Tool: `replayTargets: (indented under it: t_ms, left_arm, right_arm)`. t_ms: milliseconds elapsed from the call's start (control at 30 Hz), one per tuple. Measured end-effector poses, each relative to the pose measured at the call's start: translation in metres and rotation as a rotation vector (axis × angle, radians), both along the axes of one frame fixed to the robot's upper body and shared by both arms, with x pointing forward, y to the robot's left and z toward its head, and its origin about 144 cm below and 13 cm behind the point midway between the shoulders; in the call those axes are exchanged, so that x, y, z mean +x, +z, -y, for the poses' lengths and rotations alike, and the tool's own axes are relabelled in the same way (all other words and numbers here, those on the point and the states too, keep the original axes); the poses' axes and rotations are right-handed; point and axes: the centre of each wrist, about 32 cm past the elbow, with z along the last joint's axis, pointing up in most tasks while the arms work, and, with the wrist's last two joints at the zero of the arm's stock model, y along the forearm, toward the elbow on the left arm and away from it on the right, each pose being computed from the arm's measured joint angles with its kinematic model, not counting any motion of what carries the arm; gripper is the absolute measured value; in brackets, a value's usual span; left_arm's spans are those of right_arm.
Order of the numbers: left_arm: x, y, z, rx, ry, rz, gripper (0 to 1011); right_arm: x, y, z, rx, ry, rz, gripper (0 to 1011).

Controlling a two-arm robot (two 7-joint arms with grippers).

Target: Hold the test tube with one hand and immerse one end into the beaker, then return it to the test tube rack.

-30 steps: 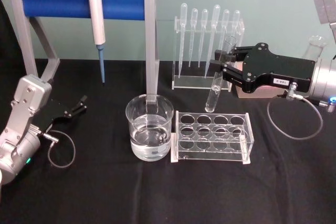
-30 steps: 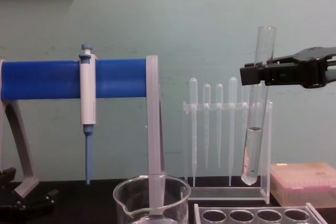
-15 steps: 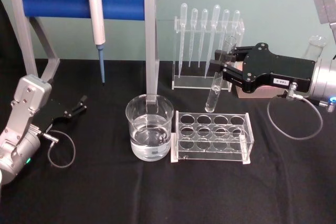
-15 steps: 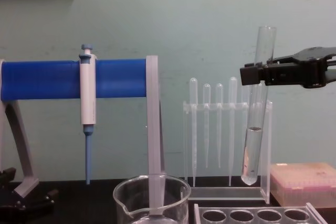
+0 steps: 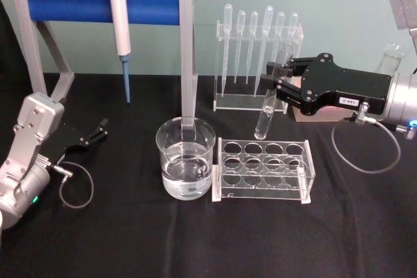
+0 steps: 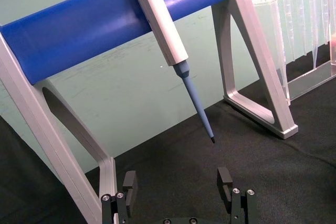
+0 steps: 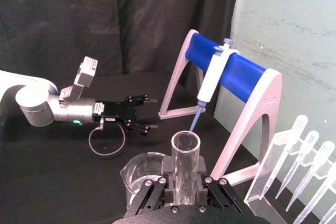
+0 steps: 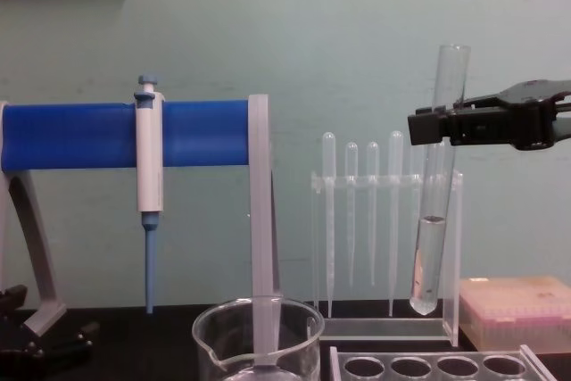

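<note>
Change over the last second: basically none. The test tube [image 5: 263, 122] sits in the same spot as a second ago, and the right gripper [image 5: 272, 86] hasn't budged either, so my read is it's pausing mid-air between steps rather than travelling.

Where the tube is in the head view: hanging clear of the test tube rack [image 5: 260, 190], off the rack's back row at about 12 o'clock, with the beaker [image 5: 164, 164] down at roughly 8 o'clock from the tube's round end. It leans a little, rim tipped toward 1 o'clock. The chest view shows the tube [image 8: 434, 220] with some clear liquid in its lower part, its bottom well above the rack holes.

Right gripper's fingers are closed tight on the upper part of the tube, one each side just under the rim; the right wrist view sees the tube from the side and a little above.

I can't tell from this whether the dip is done or not.

Left gripper [image 6: 178, 182] is parked on the table at 9 o'clock from the beaker, fingers apart, holding nothing.
</note>
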Motion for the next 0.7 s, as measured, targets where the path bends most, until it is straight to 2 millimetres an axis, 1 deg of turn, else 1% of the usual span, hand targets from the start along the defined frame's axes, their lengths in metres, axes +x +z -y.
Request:
replayTargets:
  t_ms: [433,533,700]
  left_arm:
    - [0.0,0.0,0.0,0.0,0.0,0.0,1000]
    - [0.0,0.0,0.0,0.0,0.0,0.0,1000]
    - [0.0,0.0,0.0,0.0,0.0,0.0,1000]
  right_arm:
    - [0.0,0.001,0.0,0.0,0.002,0.002,226]
    - [0.002,0.005,-0.002,0.002,0.012,0.015,225]
    - [0.007,0.013,-0.011,0.009,0.045,0.034,226]
